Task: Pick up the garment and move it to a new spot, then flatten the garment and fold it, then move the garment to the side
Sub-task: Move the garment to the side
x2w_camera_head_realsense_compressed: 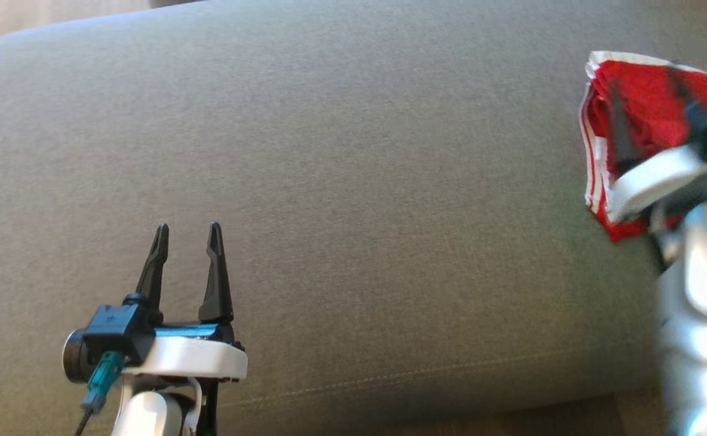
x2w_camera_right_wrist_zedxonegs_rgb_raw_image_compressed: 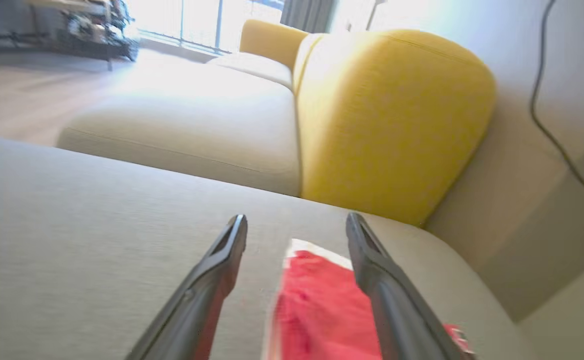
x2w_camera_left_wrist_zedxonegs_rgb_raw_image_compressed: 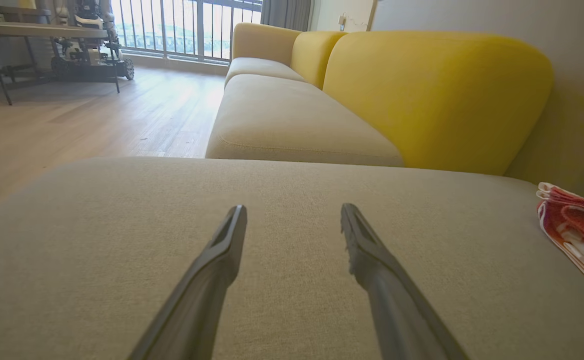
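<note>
Now we have our left gripper (x2w_camera_head_realsense_compressed: 187, 230) poised over the near part of the grey cushion (x2w_camera_head_realsense_compressed: 353, 151), its two dark fingers spread apart above bare fabric. The garment (x2w_camera_head_realsense_compressed: 638, 103), red with white stripes along its edge, lies bunched in folds at the right end of that cushion, well apart from our left gripper. Our right gripper (x2w_camera_right_wrist_zedxonegs_rgb_raw_image_compressed: 297, 220) is over it. Seen from the right wrist, its fingers stand wide apart, and the red cloth lies on the cushion between and beneath them, not pinched. From the head that gripper is blurred, so we cannot tell whether it touches the cloth. Beyond the cushion's far edge, as the left wrist sees it, stands a yellow backrest (x2w_camera_left_wrist_zedxonegs_rgb_raw_image_compressed: 437, 95).
</note>
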{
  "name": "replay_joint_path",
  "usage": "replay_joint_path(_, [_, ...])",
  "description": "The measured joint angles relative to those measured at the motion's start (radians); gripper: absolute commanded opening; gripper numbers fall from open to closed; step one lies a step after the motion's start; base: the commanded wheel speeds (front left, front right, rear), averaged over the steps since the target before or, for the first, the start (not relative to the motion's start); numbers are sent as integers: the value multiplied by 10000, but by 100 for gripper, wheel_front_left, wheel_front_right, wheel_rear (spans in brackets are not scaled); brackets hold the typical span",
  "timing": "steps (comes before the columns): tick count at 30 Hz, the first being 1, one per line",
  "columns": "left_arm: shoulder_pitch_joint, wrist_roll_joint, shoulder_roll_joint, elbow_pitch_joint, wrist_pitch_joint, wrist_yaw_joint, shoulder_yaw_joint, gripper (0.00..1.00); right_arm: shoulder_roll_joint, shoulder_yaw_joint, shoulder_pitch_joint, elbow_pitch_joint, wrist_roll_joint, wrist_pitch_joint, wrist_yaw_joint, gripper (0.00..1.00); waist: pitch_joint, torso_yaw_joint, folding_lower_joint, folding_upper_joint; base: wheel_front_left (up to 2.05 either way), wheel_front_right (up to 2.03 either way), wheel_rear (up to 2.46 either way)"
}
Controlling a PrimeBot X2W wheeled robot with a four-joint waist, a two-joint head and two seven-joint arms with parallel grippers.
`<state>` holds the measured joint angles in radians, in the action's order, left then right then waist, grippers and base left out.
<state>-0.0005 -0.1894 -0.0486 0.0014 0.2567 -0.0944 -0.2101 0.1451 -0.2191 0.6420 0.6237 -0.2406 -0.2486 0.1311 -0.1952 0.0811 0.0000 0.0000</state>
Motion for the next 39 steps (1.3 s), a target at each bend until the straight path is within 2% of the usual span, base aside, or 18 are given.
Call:
replay_joint_path(2, [11,-17,2,-44,0,-29,10,100,-637,150,-886,-1078,155,-13,0,100,100,-178,0,0,0,0,0])
replay_joint_path(4, [43,-127,4,-153,0,-113,38,100,-846,472,-1656,-2092,589,-31,0,100,194,-373,0,0,0,0,0])
replay_joint_path(10, [391,-259,2,-384,0,-345,288,100,-888,1329,-3707,-4316,2178,-38,0,100,544,-967,0,0,0,0,0])
replay_joint_path(14, [646,-98,4,-539,0,-71,240,100,-922,1262,-4996,-5267,2694,-38,0,100,895,-1263,0,0,0,0,0])
replay_joint_path(18, [1032,-176,2,-679,0,249,290,100,-936,1312,-6007,-5724,3080,-38,0,100,1237,-1414,0,0,0,0,0])
replay_joint_path(26, [1818,-150,-4,-650,0,430,671,100,-978,1626,-7258,-5741,3315,-38,0,100,1905,-1311,0,0,0,0,0])
replay_joint_path(39, [2168,111,-4,-362,0,593,842,100,-991,1781,-7389,-5728,3647,-38,0,100,2370,-1012,0,0,0,0,0])
